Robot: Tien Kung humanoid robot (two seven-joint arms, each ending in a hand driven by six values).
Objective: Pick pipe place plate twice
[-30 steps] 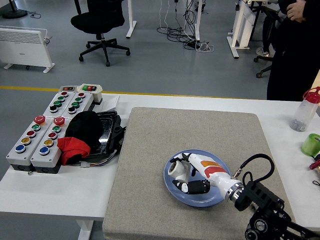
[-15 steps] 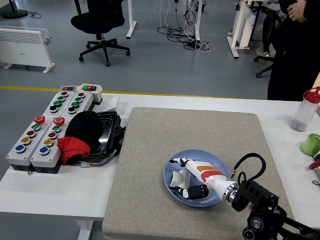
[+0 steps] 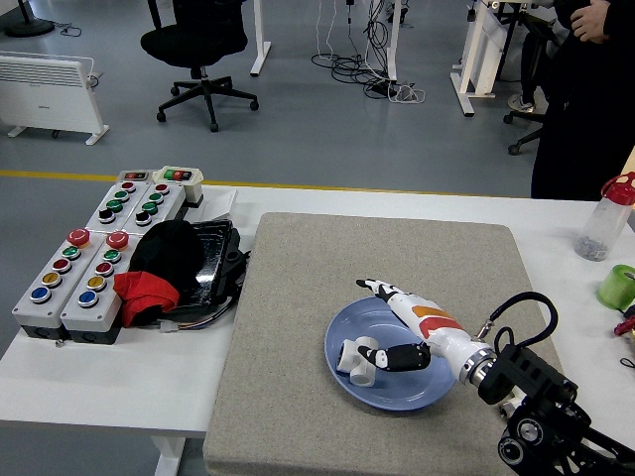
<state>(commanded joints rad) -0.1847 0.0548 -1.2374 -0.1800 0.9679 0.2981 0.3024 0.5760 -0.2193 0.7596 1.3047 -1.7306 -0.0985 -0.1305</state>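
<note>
A: Where's everything on the worktop (image 3: 89, 372)?

B: On the grey mat (image 3: 327, 268), the blue plate (image 3: 397, 392) carries the white pipe (image 3: 355, 360). The right hand (image 3: 402, 327) hovers there, fingers (image 3: 375, 288) spread, empty.

A: Handling?

B: Probably light, rigid, slick; pinch mid-body.

Pipe (image 3: 355, 360) in plate (image 3: 397, 395) on mat (image 3: 298, 327); button boxes (image 3: 84, 260) left.

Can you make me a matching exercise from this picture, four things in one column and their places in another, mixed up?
Things:
1 white pipe piece
2 blue plate
3 clear bottle
4 button boxes

Places:
A table's left end
B on the plate
C table's far right
D on the grey mat

Pairs: 1-B, 2-D, 3-C, 4-A
</note>
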